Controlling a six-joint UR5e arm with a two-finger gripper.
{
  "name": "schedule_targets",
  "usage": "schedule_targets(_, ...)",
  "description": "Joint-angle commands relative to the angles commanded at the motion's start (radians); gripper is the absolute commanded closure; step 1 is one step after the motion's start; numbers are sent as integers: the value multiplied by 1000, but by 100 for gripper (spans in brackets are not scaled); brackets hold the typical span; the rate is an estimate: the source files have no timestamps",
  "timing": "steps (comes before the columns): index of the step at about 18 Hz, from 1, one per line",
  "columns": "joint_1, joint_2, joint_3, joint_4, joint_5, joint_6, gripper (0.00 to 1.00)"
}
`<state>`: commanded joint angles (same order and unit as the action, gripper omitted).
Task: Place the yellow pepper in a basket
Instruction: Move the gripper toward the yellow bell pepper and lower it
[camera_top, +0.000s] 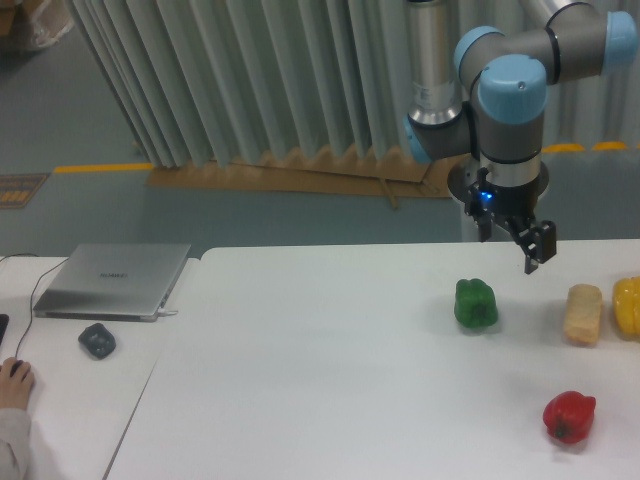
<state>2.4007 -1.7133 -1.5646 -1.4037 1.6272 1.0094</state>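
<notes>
Sitting at the right edge of the white table (330, 380), partly cut off by the frame, the yellow pepper (628, 307) is the only sight of the task's things; no container shows. The gripper (528, 247) hangs above the table's far side, holding nothing, and the pepper lies toward four o'clock from it, well apart. The jaws stand wide apart. Just beside the pepper at nine o'clock lies a pale beige block (583, 314); a green pepper (476, 303) sits below the gripper at seven o'clock, a red pepper (569, 416) nearer the front. On the adjoining left table rest a closed laptop (112, 279) and a dark small object (97, 340). Behind runs a grey floor with pleated grey curtains (250, 80).
</notes>
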Motion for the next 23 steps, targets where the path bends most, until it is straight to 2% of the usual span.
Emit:
schedule_targets(3,-2,-57,46,0,98,-6,0)
schedule_targets(5,11,-84,45,15,192,-9,0)
schedule_targets(7,38,-82,-41,14,258,-58,0)
schedule_targets(8,85,-77,-46,6,257,-60,0)
schedule_targets(12,176,-83,-89,2,255,-48,0)
schedule_targets(14,219,-77,-62,-9,232,-48,0)
schedule_targets(17,277,-86,-37,12,108,-52,0)
schedule_targets(20,314,-86,-35,16,109,-48,0)
schedule_targets(23,319,-104,-58,14,112,-55,0)
